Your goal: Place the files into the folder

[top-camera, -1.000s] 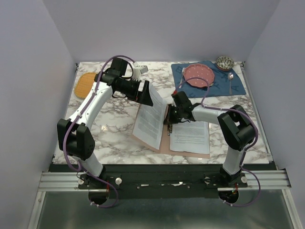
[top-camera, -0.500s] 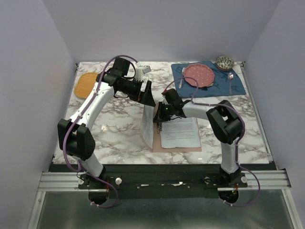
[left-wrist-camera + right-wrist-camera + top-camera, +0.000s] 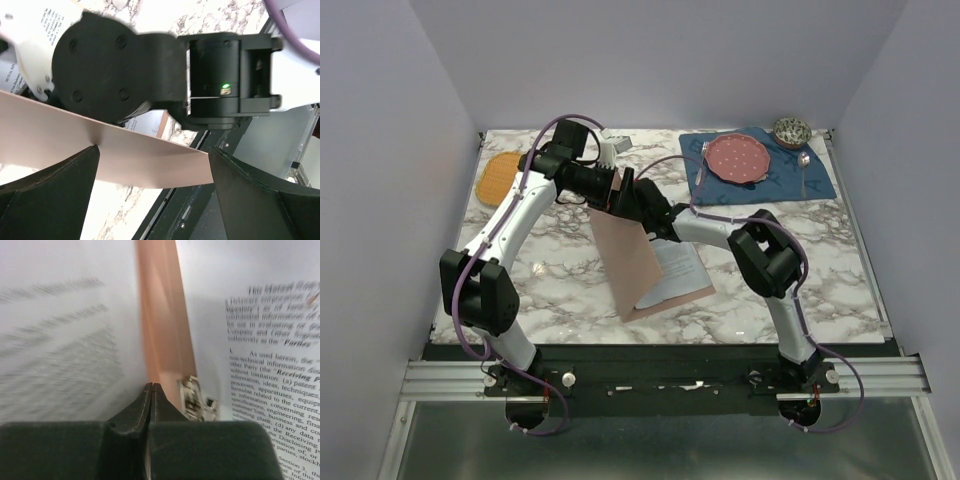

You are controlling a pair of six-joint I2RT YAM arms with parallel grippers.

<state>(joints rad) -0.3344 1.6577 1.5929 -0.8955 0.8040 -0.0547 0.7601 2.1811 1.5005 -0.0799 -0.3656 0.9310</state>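
The folder point(image 3: 628, 265) is lying mid-table, cover tilting up over the files point(image 3: 682, 270). The left gripper point(image 3: 153, 150) is gaping wide, the cover's edge crossing between its fingers, the right arm point(image 3: 115, 65) blocking part of the view beyond. The right gripper point(image 3: 151, 386) is pressing closed, empty, at the spine beside the clip point(image 3: 197, 399), a sheet there showing "Parties", "As used herein". Mat point(image 3: 497, 176) and placemat point(image 3: 820, 183) are sitting behind.

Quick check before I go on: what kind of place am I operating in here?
Most likely a staged robot test booth, not a real office: plain walls box in a marble-patterned table, an aluminium rail runs along its near edge, and a blue placemat holds a plate.
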